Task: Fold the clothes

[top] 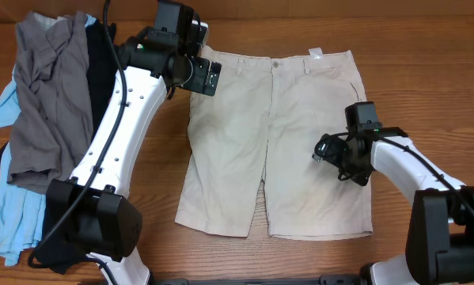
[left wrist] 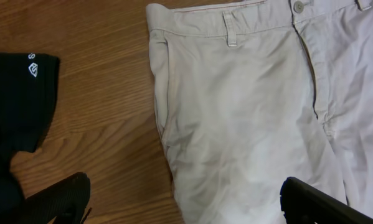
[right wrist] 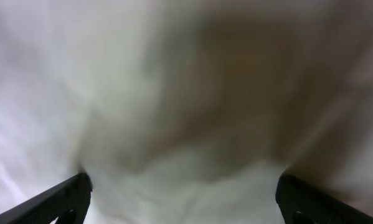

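The beige shorts (top: pixel 252 134) lie spread flat on the wooden table (top: pixel 426 63), waistband far, both legs pointing near. My left gripper (top: pixel 203 75) sits at the far left corner of the waistband. My right gripper (top: pixel 330 152) is over the right leg, close to the cloth. On the left lies a heap: a grey garment (top: pixel 51 95) on top, a black one (top: pixel 102 63) beside it, and a light-blue one (top: pixel 15 222) underneath.
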Available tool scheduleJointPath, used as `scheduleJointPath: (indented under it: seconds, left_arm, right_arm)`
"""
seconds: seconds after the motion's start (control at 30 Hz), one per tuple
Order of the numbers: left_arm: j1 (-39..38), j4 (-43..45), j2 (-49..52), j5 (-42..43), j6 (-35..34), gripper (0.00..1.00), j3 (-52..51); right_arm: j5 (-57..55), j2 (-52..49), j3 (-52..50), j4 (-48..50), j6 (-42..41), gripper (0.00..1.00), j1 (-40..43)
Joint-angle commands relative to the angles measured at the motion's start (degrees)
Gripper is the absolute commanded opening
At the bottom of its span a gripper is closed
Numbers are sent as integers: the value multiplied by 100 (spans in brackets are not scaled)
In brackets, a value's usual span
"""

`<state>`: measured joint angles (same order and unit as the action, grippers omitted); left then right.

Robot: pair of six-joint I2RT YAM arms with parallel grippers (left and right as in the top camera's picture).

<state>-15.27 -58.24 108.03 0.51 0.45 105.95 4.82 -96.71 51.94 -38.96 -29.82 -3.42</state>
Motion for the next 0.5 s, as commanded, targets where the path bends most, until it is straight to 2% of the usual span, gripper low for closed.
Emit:
scheduleJointPath:
  seconds: [0.0, 0.1, 0.27, 0.37, 0.47]
  left_arm:
    - [-15, 50, 131, 94, 125, 100, -11]
    - [-26, 87, 323, 107, 87, 100, -11]
    - [-70, 286, 774, 208, 90, 100, -11]
    - [-107, 726, 1152, 413, 131, 100, -11]
    - [-129, 1510, 1554, 549, 133, 100, -11]
  right_arm:
    - [-485, -822, -216, 337, -20, 100, 629]
    - [-463, -1158, -214, 568, 96, 100, 1270]
    - [280, -1224, 17, 680, 151, 100, 2184]
    - [597, -1215, 531, 201, 219, 100, 2542]
    - [667, -1154, 1421, -695, 608, 100, 2599]
